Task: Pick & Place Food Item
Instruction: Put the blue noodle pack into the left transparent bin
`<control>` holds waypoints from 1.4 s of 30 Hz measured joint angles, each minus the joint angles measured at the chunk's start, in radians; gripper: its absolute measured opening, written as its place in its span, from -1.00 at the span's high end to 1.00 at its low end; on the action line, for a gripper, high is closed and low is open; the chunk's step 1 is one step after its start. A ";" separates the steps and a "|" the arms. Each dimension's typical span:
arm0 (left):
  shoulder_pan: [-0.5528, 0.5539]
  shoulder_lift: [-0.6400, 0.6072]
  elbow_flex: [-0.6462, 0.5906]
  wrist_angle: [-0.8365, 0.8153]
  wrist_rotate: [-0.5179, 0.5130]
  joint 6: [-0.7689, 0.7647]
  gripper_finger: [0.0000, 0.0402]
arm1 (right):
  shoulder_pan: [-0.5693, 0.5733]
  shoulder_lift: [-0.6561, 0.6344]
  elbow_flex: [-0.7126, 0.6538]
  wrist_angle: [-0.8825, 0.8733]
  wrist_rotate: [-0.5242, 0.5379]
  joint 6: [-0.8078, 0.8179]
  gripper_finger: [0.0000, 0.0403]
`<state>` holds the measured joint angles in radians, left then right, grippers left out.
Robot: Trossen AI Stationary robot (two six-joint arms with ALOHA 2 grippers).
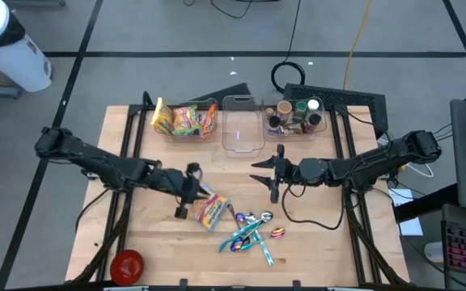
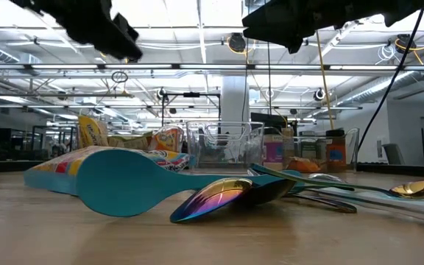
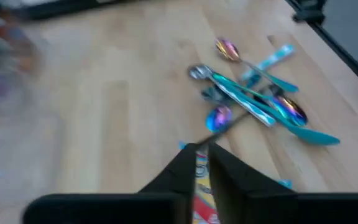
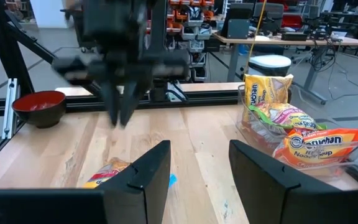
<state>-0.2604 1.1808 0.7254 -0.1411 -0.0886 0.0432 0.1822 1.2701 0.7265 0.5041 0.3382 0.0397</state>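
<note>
Two pincers are hanging over the counter (image 1: 136,162). Nearest, glossy spoons (image 1: 249,230) are lying tangled. Left pincer (image 1: 191,190) is hovering above the crinkly food packet (image 1: 211,212), fingers nearly pressed together, pinching nothing I can see. Right pincer (image 1: 269,174) is waiting spread. Farther off, clear bins (image 1: 243,125) probably await it.
</note>
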 joint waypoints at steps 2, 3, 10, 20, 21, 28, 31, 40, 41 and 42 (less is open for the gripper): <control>-0.012 0.060 0.000 0.019 0.031 -0.001 0.59 | 0.000 0.000 0.000 0.001 0.000 0.000 0.23; -0.017 0.093 0.000 0.041 0.038 0.000 0.50 | 0.000 0.000 0.000 0.003 0.000 0.000 0.23; -0.028 0.295 0.000 0.135 0.038 0.000 -0.07 | 0.000 0.000 0.000 0.004 0.000 0.001 0.23; -0.028 0.371 0.000 0.116 0.072 -0.013 -0.31 | 0.000 0.000 0.000 0.002 0.000 0.001 0.23; -0.028 0.372 0.000 0.106 0.072 -0.021 -0.29 | 0.000 0.000 0.000 0.001 0.000 0.001 0.23; -0.028 0.371 0.000 0.085 0.070 -0.034 -0.02 | 0.000 0.000 0.000 0.000 0.000 0.001 0.23; -0.028 0.371 0.000 0.067 0.069 -0.046 0.18 | 0.000 0.000 0.000 0.000 0.000 0.001 0.23; -0.024 0.371 0.000 0.054 0.063 -0.051 0.59 | 0.000 0.000 0.000 0.000 0.000 0.001 0.23; -0.022 0.371 0.000 0.055 0.063 -0.051 0.63 | 0.000 0.000 0.000 0.000 0.000 0.001 0.23; -0.020 0.371 0.000 0.055 0.063 -0.051 0.67 | 0.000 0.000 0.000 0.000 0.000 0.001 0.23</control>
<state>-0.2802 1.5517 0.7250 -0.0864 -0.0261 -0.0079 0.1822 1.2701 0.7265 0.5041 0.3382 0.0410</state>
